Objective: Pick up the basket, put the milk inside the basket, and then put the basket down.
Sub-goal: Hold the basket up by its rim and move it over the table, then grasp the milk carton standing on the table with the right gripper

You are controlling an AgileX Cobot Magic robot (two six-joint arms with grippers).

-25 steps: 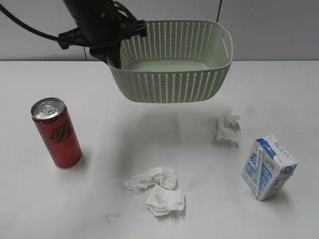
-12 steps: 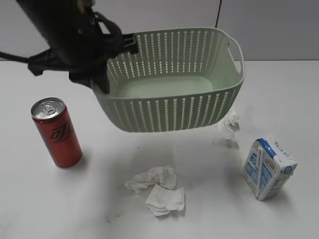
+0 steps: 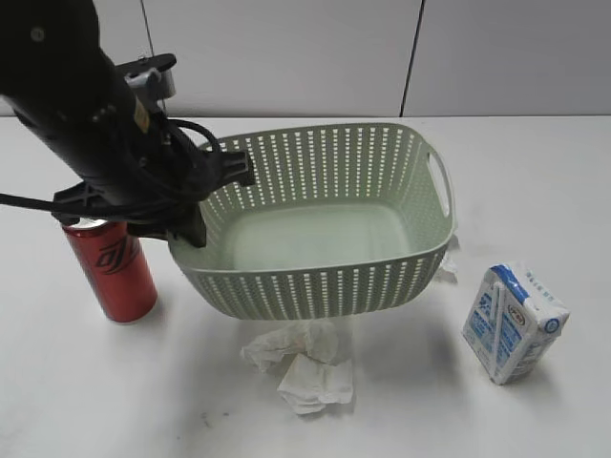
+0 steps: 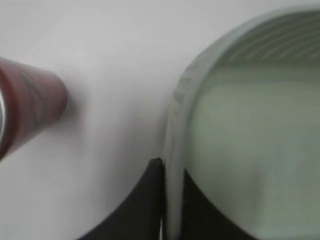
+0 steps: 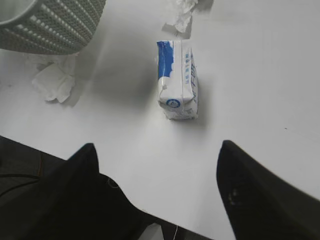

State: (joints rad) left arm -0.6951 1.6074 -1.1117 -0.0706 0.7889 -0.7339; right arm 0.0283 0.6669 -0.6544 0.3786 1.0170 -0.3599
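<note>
The pale green basket (image 3: 325, 291) hangs low over the table, tilted, and it is empty. My left gripper (image 3: 196, 227) is shut on its left rim; the left wrist view shows the rim (image 4: 175, 125) pinched between the two black fingers of that gripper (image 4: 172, 167). The white-and-blue milk carton (image 3: 514, 322) stands on the table to the right of the basket. My right gripper (image 5: 157, 146) is open and empty, short of the milk (image 5: 177, 80) and apart from it. The right gripper does not show in the exterior view.
A red soda can (image 3: 113, 272) stands left of the basket, partly behind my left arm, and shows in the left wrist view (image 4: 30, 115). Crumpled tissues (image 3: 301, 363) lie under the basket's front edge. Another tissue (image 3: 447, 260) peeks out at its right.
My left arm has carried the basket down and toward the camera. It now hangs low over the front tissues and hides most of the right tissue. The milk and can have not moved.
</note>
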